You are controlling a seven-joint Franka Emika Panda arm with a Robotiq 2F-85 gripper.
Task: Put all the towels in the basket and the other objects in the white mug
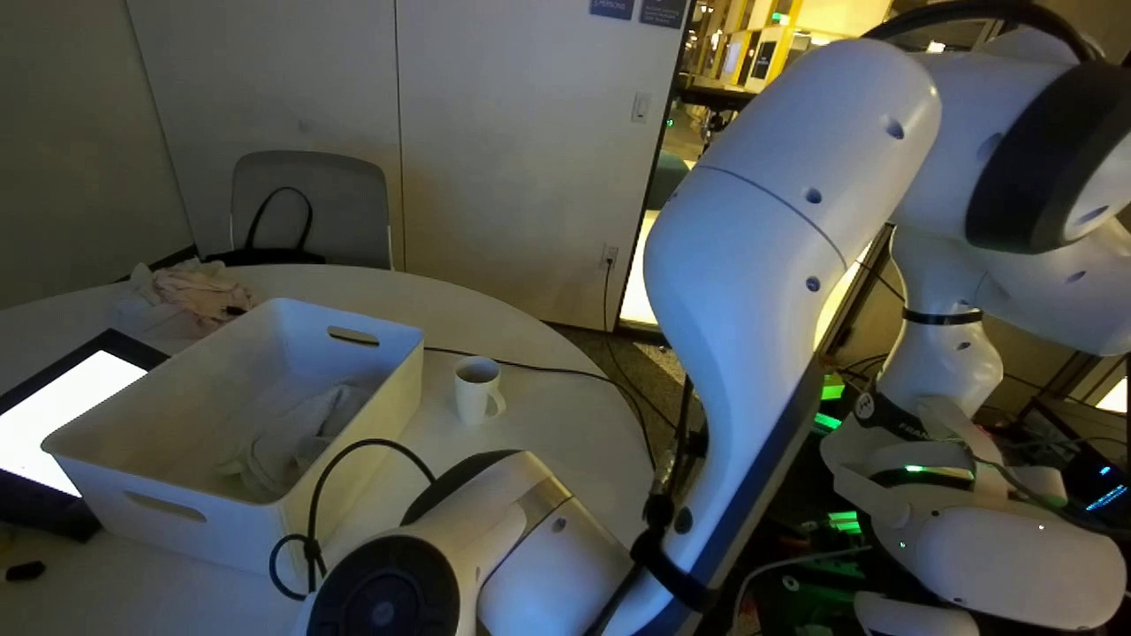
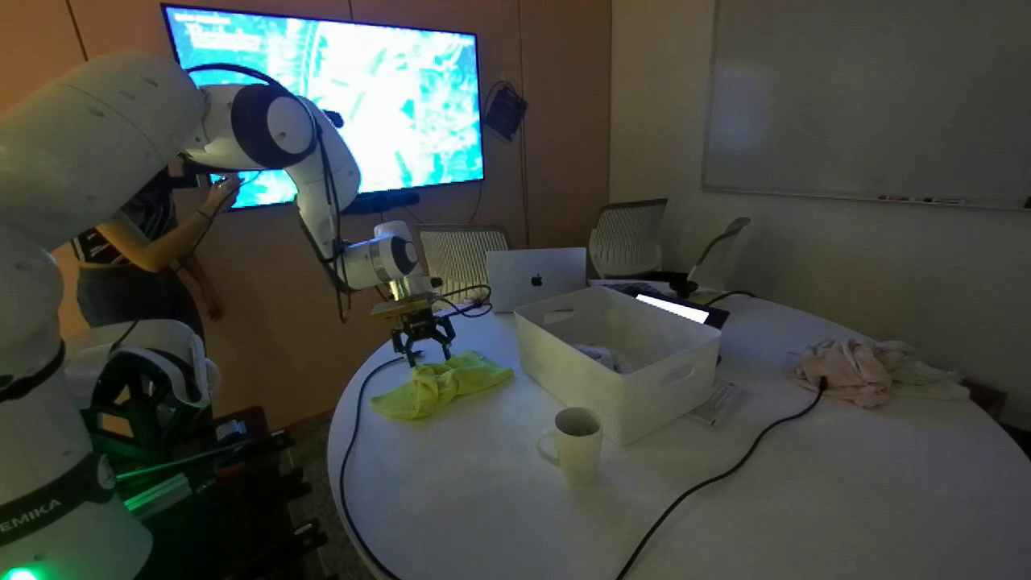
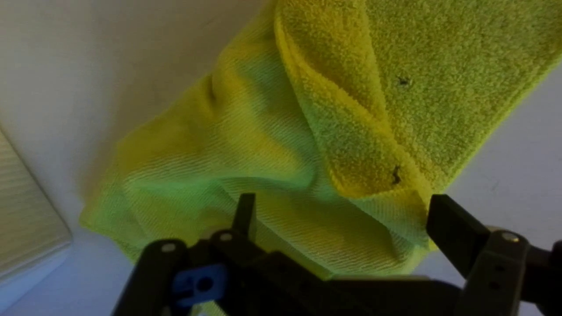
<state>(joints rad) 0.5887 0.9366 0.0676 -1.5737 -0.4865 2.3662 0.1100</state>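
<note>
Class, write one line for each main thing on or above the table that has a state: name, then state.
Yellow-green towel: rumpled, partly folded over
Gripper: open, over the yellow-green towel; contact unclear
Basket: upright
Pale cloth: crumpled, inside the basket
White mug: upright, outside the basket
Pink cloth: crumpled
Laptop: lid raised
Tabletop screen: lit

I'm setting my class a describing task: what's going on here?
A robot arm has its open gripper over a yellow-green towel on the table; whether they touch is unclear, but nothing is gripped. Whitish cloth lies inside the white basket, with the white mug standing upright beside it. A pinkish cloth bundle lies elsewhere on the table.
</note>
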